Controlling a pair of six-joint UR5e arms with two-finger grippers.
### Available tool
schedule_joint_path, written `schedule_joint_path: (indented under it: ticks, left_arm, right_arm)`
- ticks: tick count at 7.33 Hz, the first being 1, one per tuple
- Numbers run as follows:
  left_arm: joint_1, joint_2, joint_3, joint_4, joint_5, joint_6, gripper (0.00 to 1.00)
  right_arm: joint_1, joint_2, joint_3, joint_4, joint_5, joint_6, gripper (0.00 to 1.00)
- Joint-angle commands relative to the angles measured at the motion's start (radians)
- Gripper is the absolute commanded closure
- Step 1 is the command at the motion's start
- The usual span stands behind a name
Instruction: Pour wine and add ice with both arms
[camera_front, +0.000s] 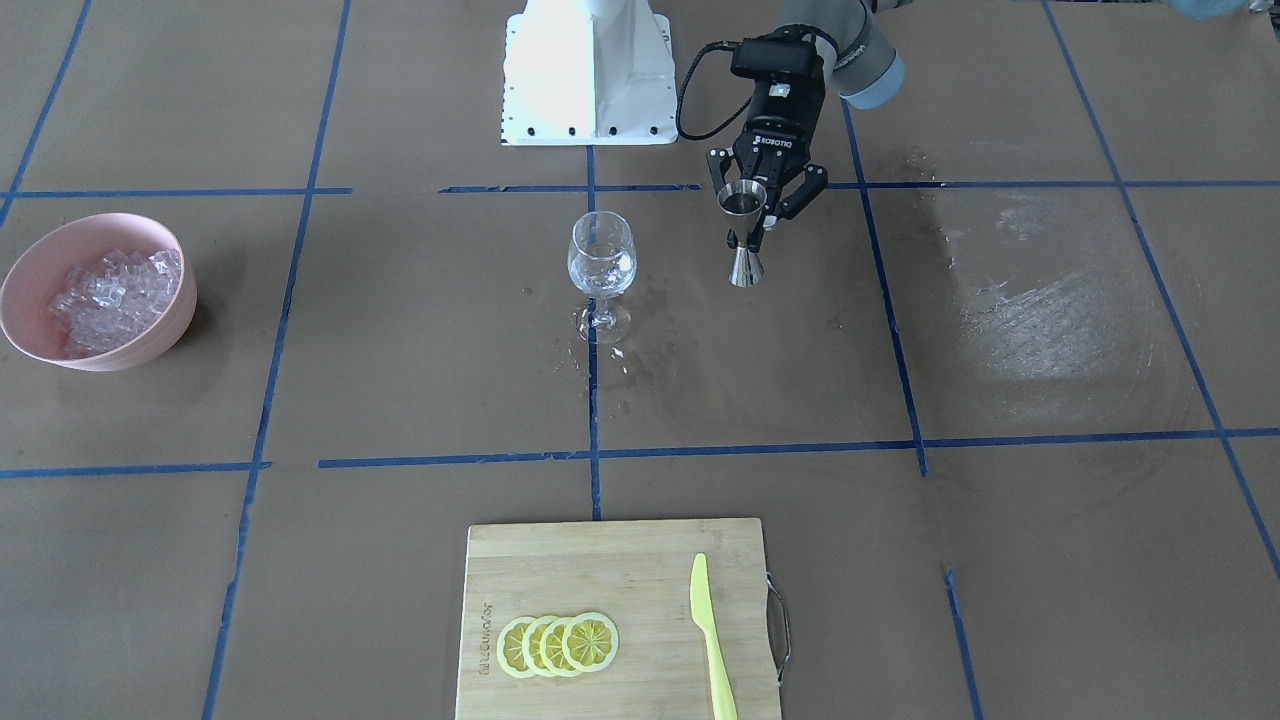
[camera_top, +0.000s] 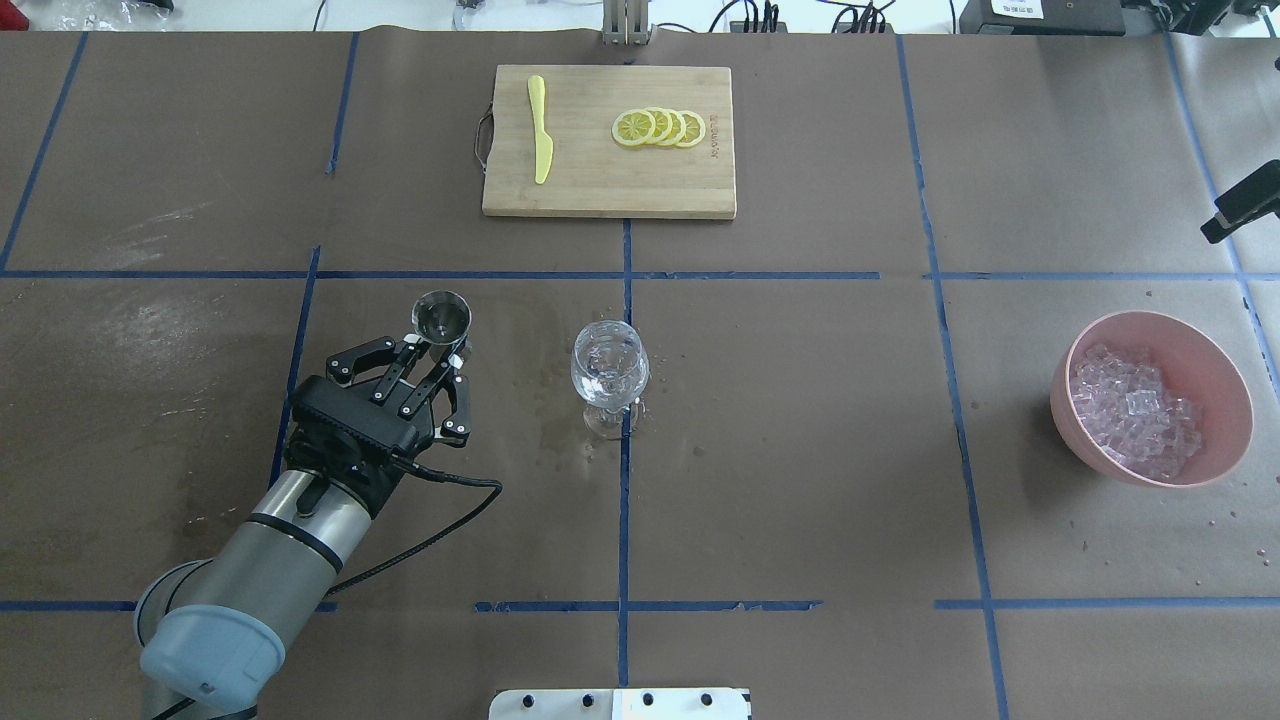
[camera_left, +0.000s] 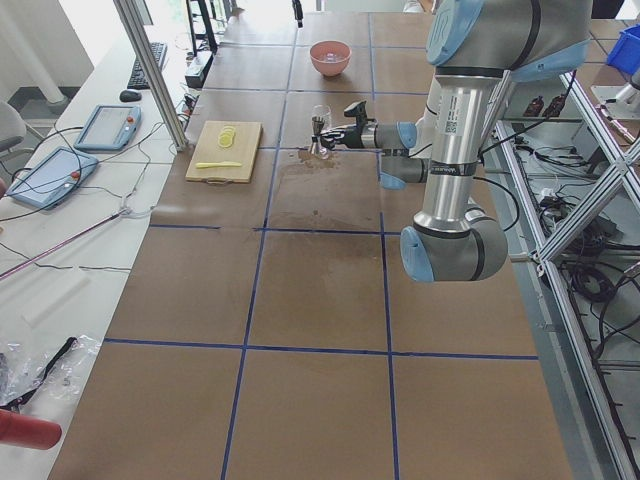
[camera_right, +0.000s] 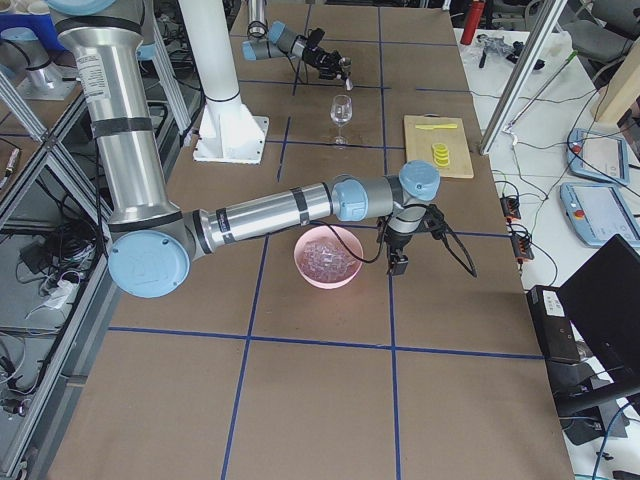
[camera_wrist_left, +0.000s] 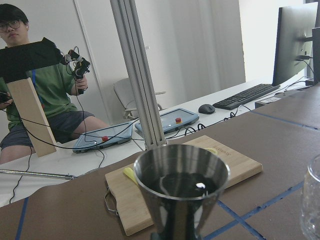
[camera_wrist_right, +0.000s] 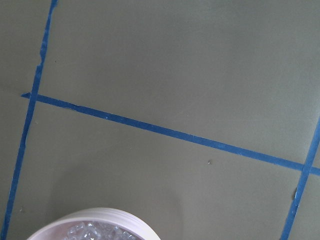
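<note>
A little wine (camera_wrist_left: 182, 184) sits in the one jigger (camera_front: 745, 235), which my left gripper (camera_front: 752, 232) pinches upright just beside the one wine glass (camera_front: 601, 262). The ice (camera_front: 115, 290) heaps one bowl (camera_front: 160, 340) well apart from that glass. My right gripper is empty; I can't tell whether it is open or closed.

Wine glass (camera_top: 609, 375) stands at table (camera_top: 800, 480) centre. Jigger (camera_top: 441, 318), held in left gripper (camera_top: 435, 350), is just to the robot's left of it. Bowl (camera_top: 1210, 370) holding ice (camera_top: 1135, 410) lies well to the right. Cutting board (camera_top: 600, 185) lies beyond the glass, bearing knife (camera_top: 540, 130) left of lemon slices (camera_top: 660, 128).
</note>
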Motion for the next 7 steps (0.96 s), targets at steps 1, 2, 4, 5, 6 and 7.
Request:
schedule_joint_path:
  ticks: [1,2,4,5,6,7]
  left_arm:
    - [-0.02,-0.063,-0.001,0.151,-0.038,0.004,1.0]
    - [-0.027,-0.077,-0.001,0.165,-0.04,0.007,1.0]
    - [-0.062,-0.092,-0.015,0.225,-0.105,0.077,1.0]
    - [-0.086,-0.095,-0.03,0.265,-0.176,0.079,1.0]
    - [-0.114,-0.101,-0.08,0.332,-0.275,0.099,1.0]
    - [-0.12,-0.101,-0.1,0.368,-0.326,0.1,1.0]
  right_arm:
    - [0.0,0.002,0.007,0.002,0.0,0.0,0.0]
    - [0.0,0.0,0.004,0.024,-0.003,0.0,0.0]
    - [0.0,-0.001,-0.001,0.04,-0.006,0.0,0.0]
    - [0.0,0.0,-0.003,0.04,-0.006,0.0,0.0]
    - [0.0,0.0,-0.001,0.04,-0.005,0.0,0.0]
    - [0.0,0.0,-0.003,0.04,-0.006,0.0,0.0]
